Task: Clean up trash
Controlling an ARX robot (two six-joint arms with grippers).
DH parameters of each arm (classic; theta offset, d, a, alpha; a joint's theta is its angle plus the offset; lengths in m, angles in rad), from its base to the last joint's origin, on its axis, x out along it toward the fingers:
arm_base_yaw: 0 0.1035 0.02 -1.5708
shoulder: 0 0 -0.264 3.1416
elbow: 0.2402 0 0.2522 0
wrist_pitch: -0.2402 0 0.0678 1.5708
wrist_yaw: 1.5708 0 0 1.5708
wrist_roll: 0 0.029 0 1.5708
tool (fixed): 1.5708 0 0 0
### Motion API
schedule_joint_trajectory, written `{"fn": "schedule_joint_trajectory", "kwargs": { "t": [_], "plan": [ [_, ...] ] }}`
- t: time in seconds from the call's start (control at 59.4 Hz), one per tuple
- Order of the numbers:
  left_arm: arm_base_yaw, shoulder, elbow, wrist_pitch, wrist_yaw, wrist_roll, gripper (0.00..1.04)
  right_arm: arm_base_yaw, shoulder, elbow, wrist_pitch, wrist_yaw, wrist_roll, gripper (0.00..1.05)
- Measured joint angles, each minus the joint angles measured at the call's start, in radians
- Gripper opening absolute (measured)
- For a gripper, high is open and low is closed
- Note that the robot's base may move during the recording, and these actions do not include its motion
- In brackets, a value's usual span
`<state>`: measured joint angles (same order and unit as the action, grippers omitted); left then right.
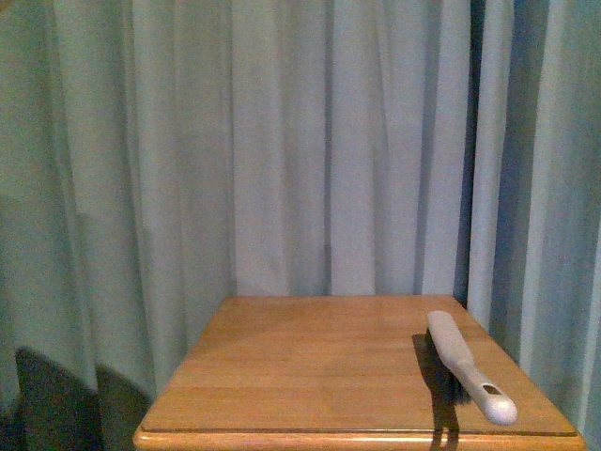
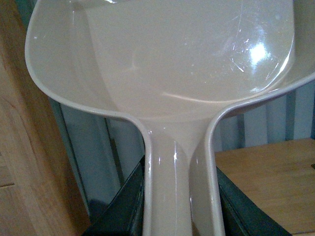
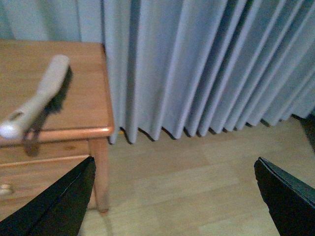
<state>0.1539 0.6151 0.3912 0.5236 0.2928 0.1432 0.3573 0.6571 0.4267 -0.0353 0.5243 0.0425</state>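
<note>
Trash: shows in none of the three views; where it lies cannot be told.

Front view. Wooden table point(image 1: 310, 376) stands before a pale blue-grey curtain point(image 1: 329, 141). Brush point(image 1: 467, 362) lies on the table's right side, near the front edge. Its white handle end points toward the near right corner, and the dark bristles sit along its left flank. Neither arm shows here.

Left wrist view. Left gripper point(image 2: 182, 206) is clamped on the neck of the beige dustpan point(image 2: 187, 64), one dark finger point(image 2: 123, 206) pressed to each side of the handle. The pan's scoop fills most of the view, glossy inside, with a bright glare spot and fine scratches. Behind it are a strip of curtain and part of the table top.

Right wrist view. Right gripper point(image 3: 172, 196) is spread wide, with nothing between its fingers point(image 3: 54, 206). It hangs off the table's right side, above pale wood floor point(image 3: 197, 182). The table's right edge and leg are in view, the brush resting on top near that edge, well apart from the gripper. The curtain hangs down to the floor behind.
</note>
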Motion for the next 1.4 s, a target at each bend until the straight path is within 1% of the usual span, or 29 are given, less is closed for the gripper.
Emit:
{"fn": "schedule_joint_trajectory", "kwargs": {
  "t": [0.051, 0.067, 0.084, 0.185, 0.236, 0.269, 0.505, 0.707, 0.875, 1.077, 1.397],
  "plan": [
    [0.000, 0.000, 0.000, 0.000, 0.000, 0.000, 0.27, -0.028, 0.091, 0.081, -0.022, -0.070, 0.036, 0.97],
    [0.000, 0.000, 0.000, 0.000, 0.001, 0.000, 0.27, -0.044, 0.157, 0.136, -0.028, -0.113, 0.051, 0.97],
    [0.000, 0.000, 0.000, 0.000, 0.002, 0.000, 0.27, -0.052, 0.196, 0.168, -0.032, -0.135, 0.063, 0.97],
    [0.000, 0.000, 0.000, 0.000, 0.001, 0.000, 0.27, -0.072, 0.377, 0.325, -0.059, -0.213, 0.103, 0.97],
    [0.000, 0.000, 0.000, 0.000, 0.001, 0.000, 0.27, -0.078, 0.477, 0.403, -0.088, -0.244, 0.132, 0.97],
    [0.000, 0.000, 0.000, 0.000, 0.001, 0.000, 0.27, -0.083, 0.563, 0.465, -0.128, -0.285, 0.165, 0.97],
    [0.000, 0.000, 0.000, 0.000, 0.001, 0.000, 0.27, -0.087, 0.909, 0.727, -0.262, -0.378, 0.331, 0.97],
    [0.000, 0.000, 0.000, 0.000, 0.001, 0.000, 0.27, -0.068, 1.098, 0.879, -0.324, -0.414, 0.422, 0.97],
    [0.000, 0.000, 0.000, 0.000, 0.001, 0.000, 0.27, -0.035, 1.207, 0.975, -0.358, -0.422, 0.481, 0.97],
    [0.000, 0.000, 0.000, 0.000, 0.001, 0.000, 0.27, -0.023, 1.291, 1.041, -0.392, -0.420, 0.517, 0.97],
    [0.000, 0.000, 0.000, 0.000, 0.001, 0.000, 0.27, -0.021, 1.354, 1.083, -0.407, -0.420, 0.541, 0.97]
  ]
}}
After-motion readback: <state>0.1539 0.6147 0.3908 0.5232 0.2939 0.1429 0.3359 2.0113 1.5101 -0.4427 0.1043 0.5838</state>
